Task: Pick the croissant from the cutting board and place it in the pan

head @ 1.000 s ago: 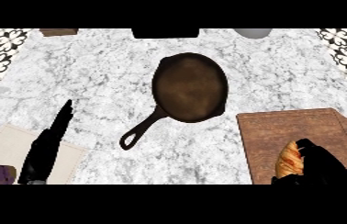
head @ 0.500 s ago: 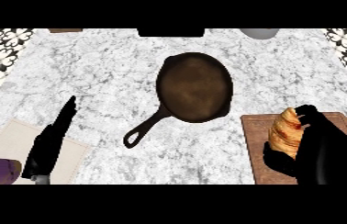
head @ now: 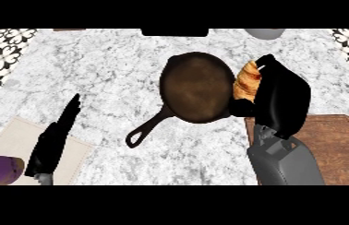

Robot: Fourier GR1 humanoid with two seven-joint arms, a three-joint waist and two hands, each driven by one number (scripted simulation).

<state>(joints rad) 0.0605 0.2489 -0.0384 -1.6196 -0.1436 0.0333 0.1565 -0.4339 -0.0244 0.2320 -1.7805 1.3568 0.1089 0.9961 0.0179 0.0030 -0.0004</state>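
A dark cast-iron pan [head: 196, 85] lies mid-counter, its handle pointing toward the lower left. My right hand [head: 281, 98] hovers at the pan's right rim, fingers curled round a golden-brown croissant [head: 246, 80] that shows at the hand's left side. The wooden cutting board [head: 326, 141] lies at the lower right, partly hidden by my right forearm. My left hand [head: 53, 139] rests at the lower left with its fingers straight, holding nothing.
A beige cloth [head: 27, 148] lies under the left hand, with a purple object [head: 9, 169] at the left edge. A grey bowl-like item [head: 266, 33] and a dark object [head: 174, 32] sit along the counter's far edge.
My right hand has lifted the croissant off the cutting board and carried it up and left to the pan's right rim. The left hand has stayed where it was.
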